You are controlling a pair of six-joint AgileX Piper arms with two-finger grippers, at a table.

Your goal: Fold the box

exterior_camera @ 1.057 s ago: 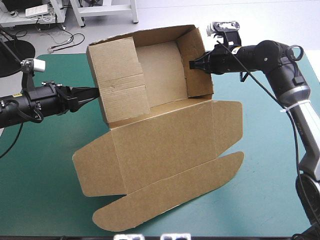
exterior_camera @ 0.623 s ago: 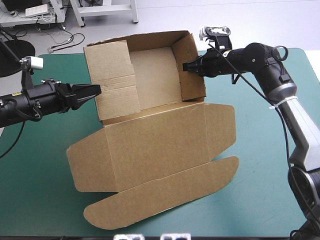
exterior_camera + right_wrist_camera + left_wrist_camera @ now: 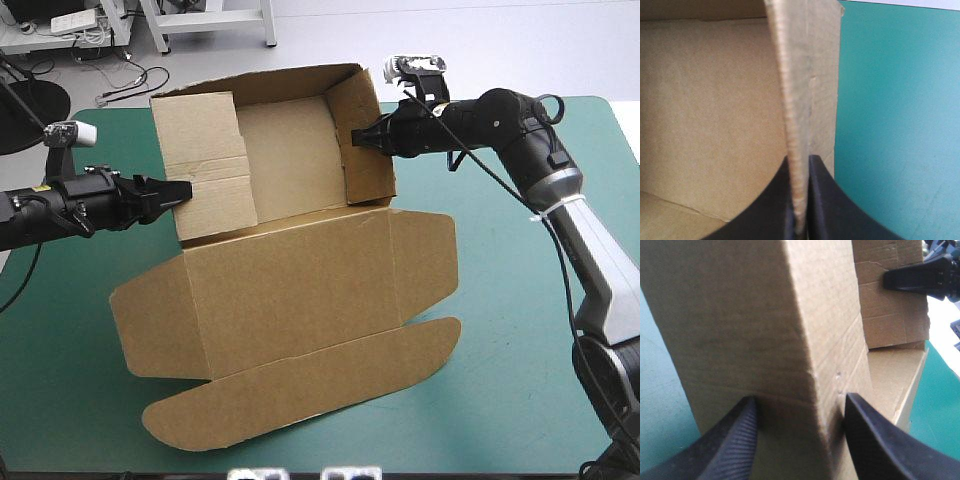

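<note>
The brown box (image 3: 290, 280) stands half formed: a tray with raised walls at the far side, its lid and side flaps flat toward the front. My left gripper (image 3: 183, 189) is at the tray's left wall, its fingers apart with the wall's corner (image 3: 765, 315) between them (image 3: 797, 402). My right gripper (image 3: 356, 137) is shut on the upright right wall, whose edge (image 3: 799, 100) runs straight up between its fingers (image 3: 799, 162). In the left wrist view the right gripper (image 3: 887, 279) shows at the far wall.
Bare teal-green cover (image 3: 520, 330) lies to the right of the box and along the left (image 3: 60, 330). The rounded lid flap (image 3: 300, 395) reaches close to the table's front edge.
The right gripper has drawn the box leftward across the table. The left wall has come up to the left gripper, which has barely moved.
</note>
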